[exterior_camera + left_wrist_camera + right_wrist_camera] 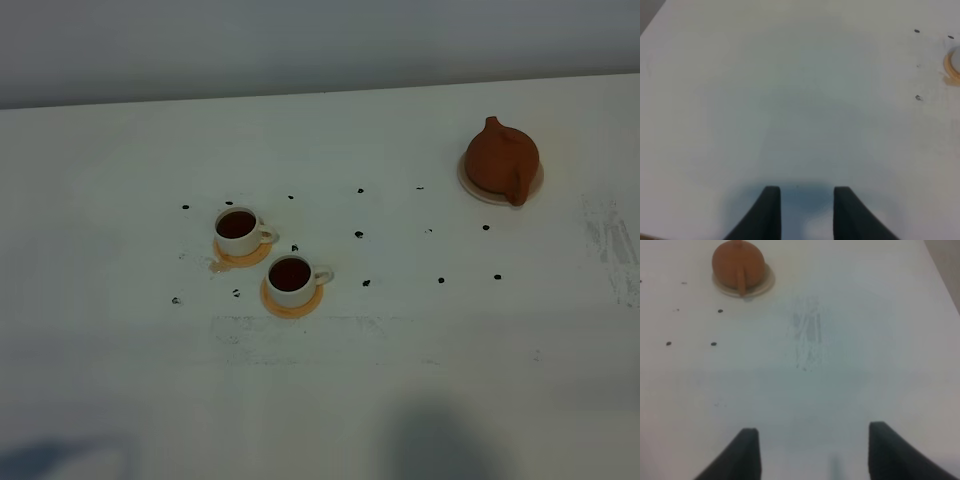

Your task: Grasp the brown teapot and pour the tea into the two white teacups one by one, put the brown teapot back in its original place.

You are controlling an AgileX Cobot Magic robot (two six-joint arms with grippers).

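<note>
The brown teapot (500,160) stands upright on its original place, a pale beige disc (470,187), at the back right of the table. The right wrist view shows the same teapot (738,262) on the disc (768,282), far ahead of my right gripper (815,452), which is open and empty. The two white teacups (237,232) (291,281) sit left of centre on orange coasters, each holding dark tea (236,223). My left gripper (806,212) is open over bare table with nothing between its fingers. Neither gripper shows in the exterior high view.
Small black specks (359,234) dot the white table between the cups and the teapot. A scuffed patch (610,240) lies at the right edge. A small wet stain (214,266) sits beside the left coaster (245,260), whose rim (951,70) shows in the left wrist view.
</note>
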